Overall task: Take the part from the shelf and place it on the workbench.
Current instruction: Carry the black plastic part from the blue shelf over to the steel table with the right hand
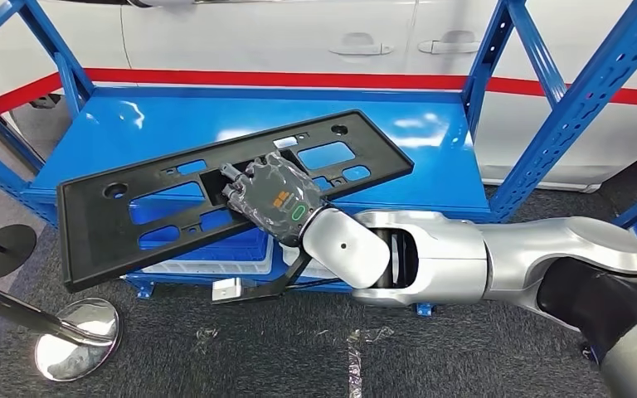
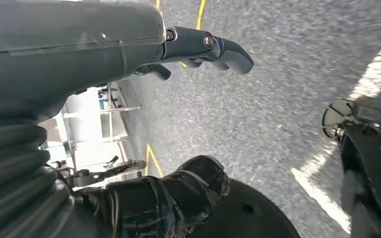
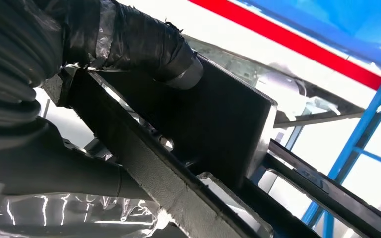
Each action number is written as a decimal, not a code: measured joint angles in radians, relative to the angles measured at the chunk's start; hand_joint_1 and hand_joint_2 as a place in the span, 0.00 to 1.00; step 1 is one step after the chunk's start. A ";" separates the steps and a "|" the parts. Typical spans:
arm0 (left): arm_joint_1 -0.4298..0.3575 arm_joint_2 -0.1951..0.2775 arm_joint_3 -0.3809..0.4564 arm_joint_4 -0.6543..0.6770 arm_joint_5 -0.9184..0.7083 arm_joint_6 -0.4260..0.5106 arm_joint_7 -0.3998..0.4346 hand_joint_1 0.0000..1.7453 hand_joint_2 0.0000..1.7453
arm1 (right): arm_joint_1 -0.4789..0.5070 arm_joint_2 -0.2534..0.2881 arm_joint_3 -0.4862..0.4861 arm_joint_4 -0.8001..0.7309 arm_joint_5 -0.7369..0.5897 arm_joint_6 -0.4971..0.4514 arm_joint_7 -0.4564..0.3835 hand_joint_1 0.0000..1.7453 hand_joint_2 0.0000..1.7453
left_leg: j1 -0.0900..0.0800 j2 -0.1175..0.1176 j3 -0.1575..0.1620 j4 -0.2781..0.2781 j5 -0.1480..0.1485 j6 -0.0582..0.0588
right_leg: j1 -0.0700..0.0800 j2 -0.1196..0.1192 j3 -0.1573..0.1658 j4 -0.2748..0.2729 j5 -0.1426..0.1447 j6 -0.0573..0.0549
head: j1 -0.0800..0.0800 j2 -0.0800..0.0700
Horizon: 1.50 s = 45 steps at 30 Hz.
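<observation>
- The right hand [image 1: 269, 197] grips a long black plastic part [image 1: 133, 217], a flat frame with several rectangular cut-outs and small round holes, near its middle.
- The part is tilted: its left end hangs lower, out past the front edge of the blue shelf [image 1: 166, 124], while its right end sits higher over the shelf surface.
- In the right wrist view, the taped thumb [image 3: 149, 47] presses on one face of the black part [image 3: 218, 119], with the fingers wrapped round from the other side.
- The silver right arm [image 1: 464, 257] reaches in from the lower right, forearm roughly level.
- The left hand [image 2: 129, 163] hangs over grey speckled floor [image 2: 258, 104]; its dark fingers [image 2: 208, 47] are lightly curled and apart from the thumb, holding nothing.
- Behind the shelf stands a white car [image 1: 299, 41] with a red barrier belt strung in front of it.
- Blue perforated uprights [image 1: 585, 99] frame the shelf on the right.
- A chrome stanchion base [image 1: 79, 336] rests on the dark carpet at lower left.
</observation>
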 joint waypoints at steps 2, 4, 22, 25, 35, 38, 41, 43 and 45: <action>-0.002 0.002 0.000 0.000 0.000 0.002 0.001 0.00 1.00 | -0.001 0.000 0.000 0.000 -0.002 0.000 0.000 1.00 1.00 | -0.012 -0.001 0.084 -0.122 -0.013 0.019 | 0.001 -0.003 -0.008 -0.005 0.019 0.007 | 0.001 0.000; -0.004 0.003 0.000 0.000 0.000 0.005 0.002 0.00 1.00 | -0.002 0.000 0.000 0.000 -0.004 0.000 0.001 1.00 1.00 | -0.019 -0.002 0.102 -0.173 -0.015 0.026 | -0.004 -0.007 -0.005 -0.020 0.041 0.020 | -0.002 0.000; 0.005 -0.004 0.000 0.000 0.000 0.014 0.027 0.00 1.00 | 0.008 0.004 0.001 0.005 -0.011 -0.001 0.001 1.00 1.00 | 0.009 0.006 -0.091 -0.112 0.098 -0.026 | -0.022 -0.008 0.110 -0.007 -0.083 0.021 | 0.005 0.000; 0.004 -0.006 0.000 0.000 0.000 0.014 0.029 0.00 1.00 | 0.010 0.010 0.002 0.008 -0.013 -0.002 0.001 1.00 1.00 | 0.011 0.004 -0.135 0.043 -0.035 -0.037 | -0.022 -0.008 0.073 -0.012 -0.048 0.008 | 0.004 0.000; -0.005 -0.005 0.000 0.000 0.000 0.014 0.036 0.00 1.00 | 0.018 0.014 0.005 0.015 0.003 -0.024 0.001 1.00 1.00 | 0.001 -0.005 0.087 -0.174 0.010 -0.006 | -0.022 -0.008 -0.001 -0.037 0.058 0.050 | 0.006 0.000; -0.006 -0.006 0.000 0.000 0.000 0.014 0.039 0.00 1.00 | 0.022 0.013 0.005 0.016 0.007 -0.027 0.001 1.00 1.00 | 0.004 0.003 0.062 -0.189 0.053 0.019 | -0.020 -0.007 -0.026 0.019 -0.028 0.059 | 0.013 0.000; -0.003 -0.006 0.000 0.000 0.000 0.014 0.039 0.00 1.00 | 0.027 0.013 0.005 0.016 0.008 -0.027 0.001 1.00 1.00 | -0.004 0.007 0.017 -0.186 0.088 0.031 | -0.014 -0.007 -0.055 0.201 -0.150 0.058 | 0.019 0.000; -0.004 -0.006 0.000 0.000 0.000 0.014 0.039 0.00 1.00 | 0.031 0.013 0.005 0.016 0.008 -0.028 0.001 1.00 1.00 | -0.009 0.008 -0.015 -0.181 0.109 0.032 | -0.009 -0.007 -0.026 0.239 -0.124 0.054 | 0.020 0.000; -0.003 -0.006 0.000 0.000 0.000 0.014 0.040 0.00 1.00 | 0.032 0.013 0.005 0.016 0.009 -0.028 0.001 1.00 1.00 | -0.012 0.007 -0.042 -0.173 0.125 0.030 | -0.001 -0.007 0.065 0.147 -0.088 0.039 | 0.020 0.000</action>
